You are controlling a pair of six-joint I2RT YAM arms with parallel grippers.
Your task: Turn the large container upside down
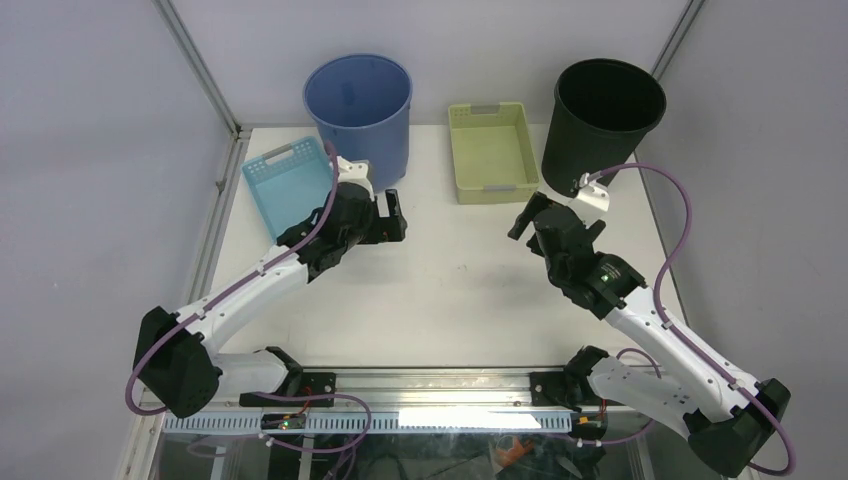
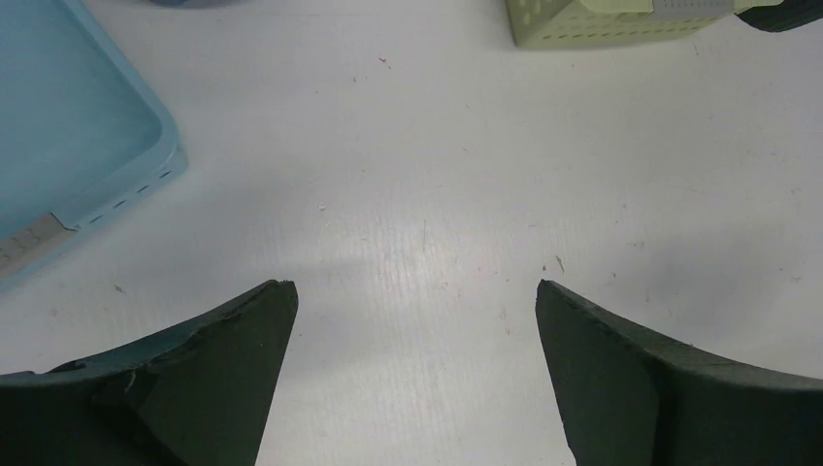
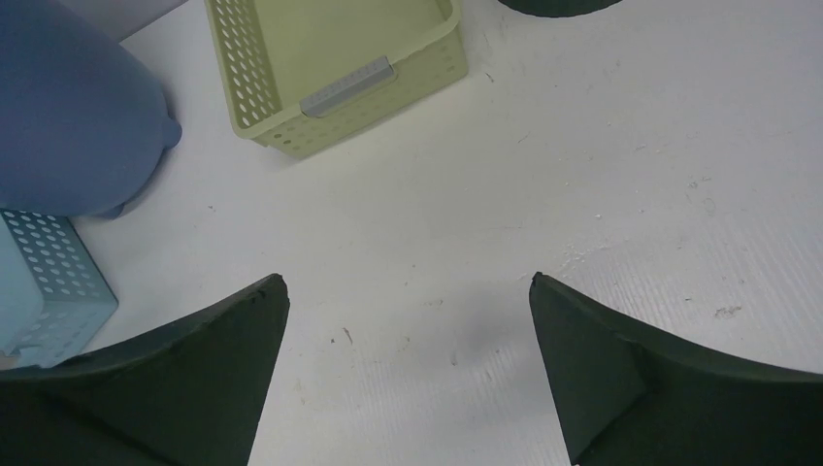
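A blue bucket stands upright, mouth up, at the back left of the table. A black bucket stands upright at the back right. My left gripper is open and empty, just in front of the blue bucket. In the left wrist view the gripper has only bare table between its fingers. My right gripper is open and empty, just in front of the black bucket. In the right wrist view the gripper faces bare table, with the blue bucket at the left and the black bucket's base at the top edge.
A pale green basket sits between the buckets; it also shows in the right wrist view and the left wrist view. A light blue basket lies left of the blue bucket, also visible in the left wrist view.
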